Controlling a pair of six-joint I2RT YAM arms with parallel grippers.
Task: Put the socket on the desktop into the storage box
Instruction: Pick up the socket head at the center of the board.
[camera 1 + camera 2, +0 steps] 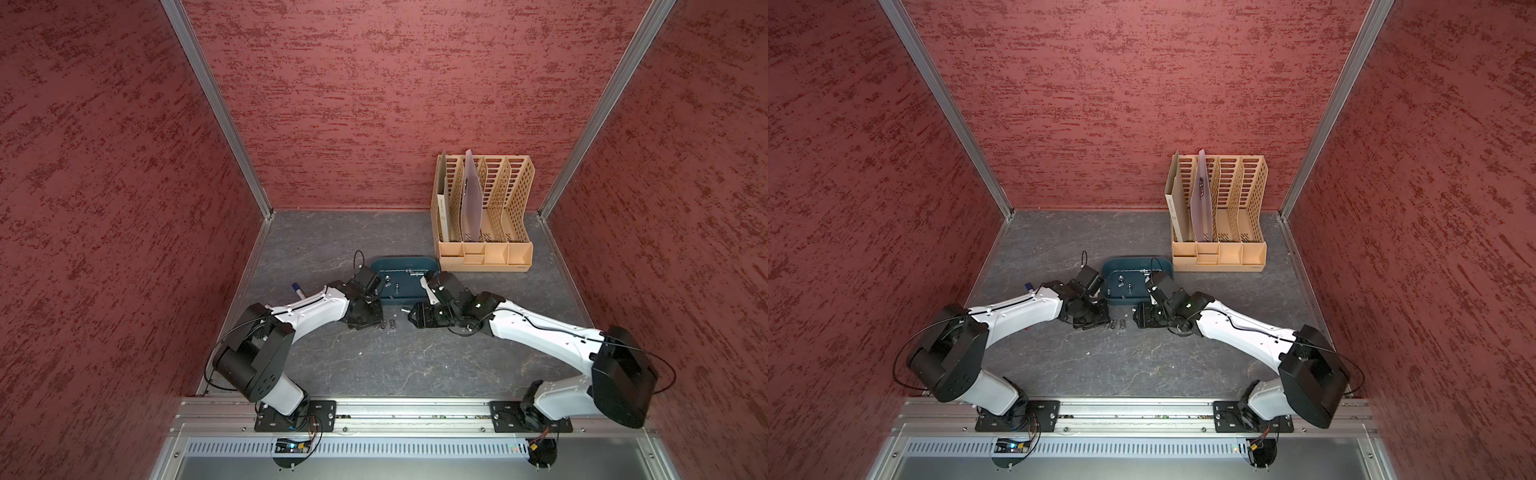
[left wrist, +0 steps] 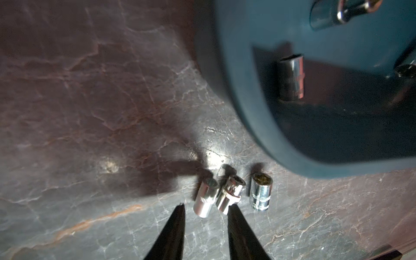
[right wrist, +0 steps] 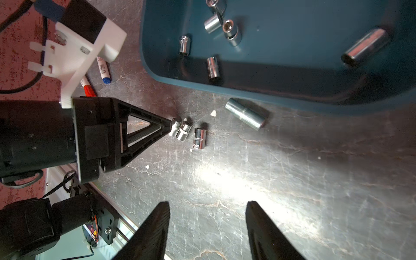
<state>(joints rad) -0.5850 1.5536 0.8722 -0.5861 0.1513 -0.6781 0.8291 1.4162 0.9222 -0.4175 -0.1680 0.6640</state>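
Two black fingers (image 2: 174,231) of the left gripper (image 2: 206,206) stand a narrow gap apart, low over the desktop (image 2: 90,112), with nothing clamped between them. Right at their tips lie three small sockets (image 2: 230,194) in a row. The first two touch each other, the nearest in line with the gap, and the third lies just beside them. The right gripper (image 3: 208,202) hangs over bare desktop near the same row, its jaws wide apart and empty. Past the row, a long socket (image 3: 246,117) lies on the desktop just beside the near wall of the storage box (image 3: 292,29). Inside the box several more sockets (image 3: 213,67) lie scattered. A blue marker (image 3: 104,72) and a red marker (image 3: 89,89) lie on the desktop by the left arm's wrist. In both top views a tan file rack (image 1: 484,216) stands at the back wall, near the box's right end
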